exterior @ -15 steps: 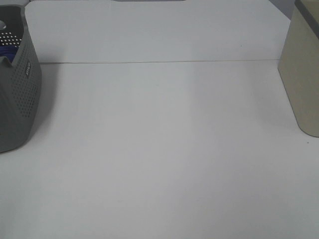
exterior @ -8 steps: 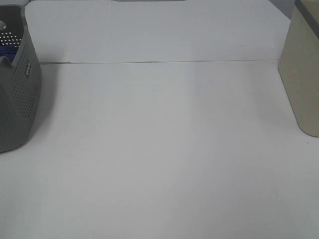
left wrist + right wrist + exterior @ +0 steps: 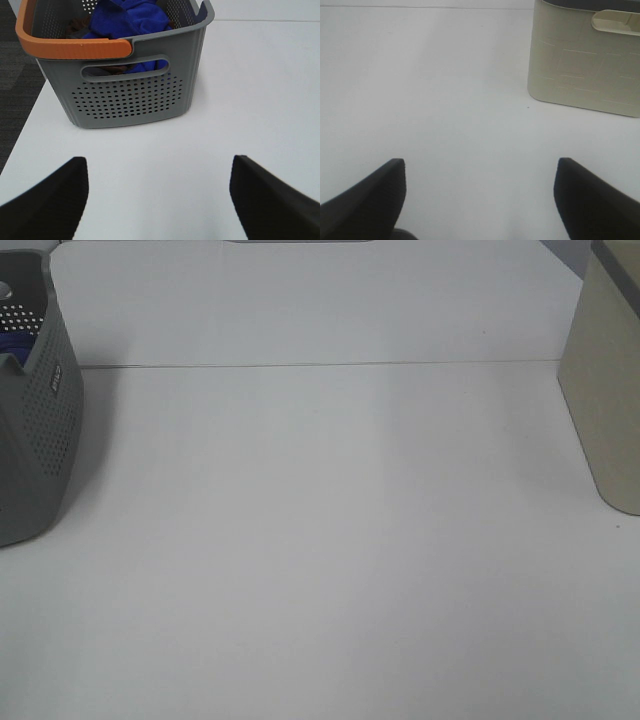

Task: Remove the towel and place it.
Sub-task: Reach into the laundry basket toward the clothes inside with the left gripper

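The towel (image 3: 131,20), deep blue and crumpled, lies inside a grey perforated basket (image 3: 130,95) with an orange handle (image 3: 70,47); in the exterior high view only a sliver of the towel (image 3: 14,342) shows over the basket (image 3: 35,430) at the left edge. My left gripper (image 3: 157,192) hovers open over bare table, short of the basket, nothing between its fingers (image 3: 47,200). My right gripper (image 3: 480,197) is open too, over bare table, with a cream bin (image 3: 585,60) ahead of it. Neither arm appears in the exterior high view.
The cream bin (image 3: 605,390) stands at the right edge of the white table (image 3: 320,540). A seam (image 3: 320,365) runs across the table. Dark items lie under the towel in the basket. Dark floor (image 3: 12,95) lies beside the table near the basket.
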Controlling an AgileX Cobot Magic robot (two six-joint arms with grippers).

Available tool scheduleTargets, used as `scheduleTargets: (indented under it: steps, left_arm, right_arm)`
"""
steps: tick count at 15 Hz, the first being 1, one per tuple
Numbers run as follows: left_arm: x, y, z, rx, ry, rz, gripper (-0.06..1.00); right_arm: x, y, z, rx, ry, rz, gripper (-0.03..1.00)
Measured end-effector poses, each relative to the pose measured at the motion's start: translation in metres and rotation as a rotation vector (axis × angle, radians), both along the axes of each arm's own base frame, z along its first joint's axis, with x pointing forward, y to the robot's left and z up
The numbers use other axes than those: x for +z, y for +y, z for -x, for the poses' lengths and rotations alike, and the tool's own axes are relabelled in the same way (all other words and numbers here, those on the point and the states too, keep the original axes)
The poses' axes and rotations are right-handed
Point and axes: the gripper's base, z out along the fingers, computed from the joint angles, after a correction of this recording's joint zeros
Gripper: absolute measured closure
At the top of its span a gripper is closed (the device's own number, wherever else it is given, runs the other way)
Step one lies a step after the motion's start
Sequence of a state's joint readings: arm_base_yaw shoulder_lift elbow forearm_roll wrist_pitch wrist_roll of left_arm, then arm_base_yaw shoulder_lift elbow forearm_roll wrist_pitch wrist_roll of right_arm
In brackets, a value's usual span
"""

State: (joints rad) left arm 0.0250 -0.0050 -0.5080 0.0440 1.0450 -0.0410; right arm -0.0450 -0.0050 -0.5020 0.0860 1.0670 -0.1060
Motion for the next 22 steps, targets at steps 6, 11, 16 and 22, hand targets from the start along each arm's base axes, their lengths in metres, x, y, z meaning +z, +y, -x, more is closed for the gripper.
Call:
scheduleTargets:
  steps: [6,11,16,22]
  left_arm:
    - [0.000,0.001,0.000,0.006,0.000,-0.009,0.01]
    - [0.031,0.003,0.002,0.019,-0.036,-0.050,-0.04]
    - [0.101,0.008,-0.054,-0.168,0.227,-0.421,-0.04]
    - [0.150,0.027,-0.203,-0.347,0.510,-0.850,-0.04]
  right_arm:
    - [0.000,0.000,0.000,0.000,0.000,0.000,0.18]
    - [0.000,0.000,0.000,0.000,0.000,0.000,0.18]
    - [0.000,0.000,0.000,0.000,0.000,0.000,0.18]
    - [0.000,0.000,0.000,0.000,0.000,0.000,0.18]
